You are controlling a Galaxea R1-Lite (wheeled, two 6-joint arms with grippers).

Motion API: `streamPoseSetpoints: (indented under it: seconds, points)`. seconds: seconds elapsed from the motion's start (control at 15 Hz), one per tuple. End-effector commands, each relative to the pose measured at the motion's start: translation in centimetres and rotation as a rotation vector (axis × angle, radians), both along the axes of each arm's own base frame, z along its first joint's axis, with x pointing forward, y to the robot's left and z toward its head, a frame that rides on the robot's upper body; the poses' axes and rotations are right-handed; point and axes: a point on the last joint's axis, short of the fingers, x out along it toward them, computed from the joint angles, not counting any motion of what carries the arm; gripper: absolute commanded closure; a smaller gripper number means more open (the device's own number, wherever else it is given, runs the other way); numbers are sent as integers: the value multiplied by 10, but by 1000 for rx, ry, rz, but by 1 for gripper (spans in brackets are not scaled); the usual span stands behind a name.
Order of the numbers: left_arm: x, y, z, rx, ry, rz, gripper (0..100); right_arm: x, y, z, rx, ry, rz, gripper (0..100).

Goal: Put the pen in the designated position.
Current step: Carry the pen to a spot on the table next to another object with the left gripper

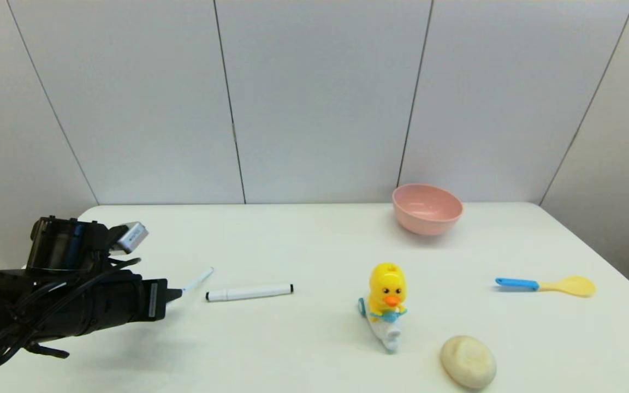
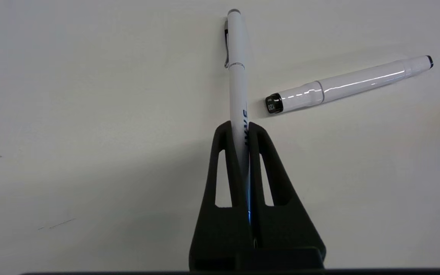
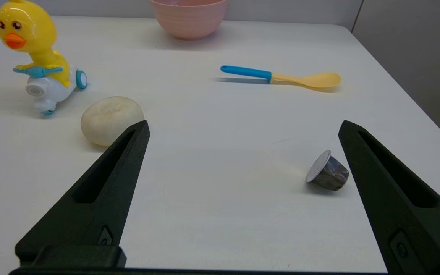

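You are seeing the pen (image 2: 238, 72) clamped between the two black fingers of the left gripper (image 2: 239, 128) — the fingers are closing tightly on the lower part of its barrel, and the rest of the thin white pen is sticking out beyond the fingertips. In the head view, the pen (image 1: 197, 280) is pointing away from the gripper toward about 2 o'clock, over the left part of the white table (image 1: 303, 240); whether its far end is touching the table, you cannot tell.

Just beside the pen, at about 3 o'clock from the left gripper (image 1: 175, 295), the thicker white marker (image 1: 249, 292) with black ends is lying flat on the table, apart from the pen.

Farther toward 3 o'clock, the yellow duck toy (image 1: 386, 303) is standing near the middle. The pink bowl (image 1: 427, 208) is sitting at about 1 o'clock from the duck, near the wall. The blue and yellow spoon (image 1: 545, 285) is lying at 3 o'clock from the duck, and the pale round bun (image 1: 468, 362) at about 5 o'clock.

The right gripper (image 3: 243, 128) is hovering over the right near part of the table with its fingers spread wide and holding nothing — a small dark capsule (image 3: 327, 172) is lying on its side close to one finger.
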Motion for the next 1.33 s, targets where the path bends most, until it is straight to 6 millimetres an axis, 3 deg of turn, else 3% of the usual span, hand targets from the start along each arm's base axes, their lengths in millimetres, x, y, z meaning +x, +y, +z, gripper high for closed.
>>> streamPoseSetpoints:
  seconds: [0.07, 1.33]
  points:
    - [0, -1, -5, 1, 19, -1, 100, 0, 0, 0, -1, 3, 1, 0]
    - [-6, 0, -17, -14, 65, 18, 100, 0, 0, 0, -1, 2, 1, 0]
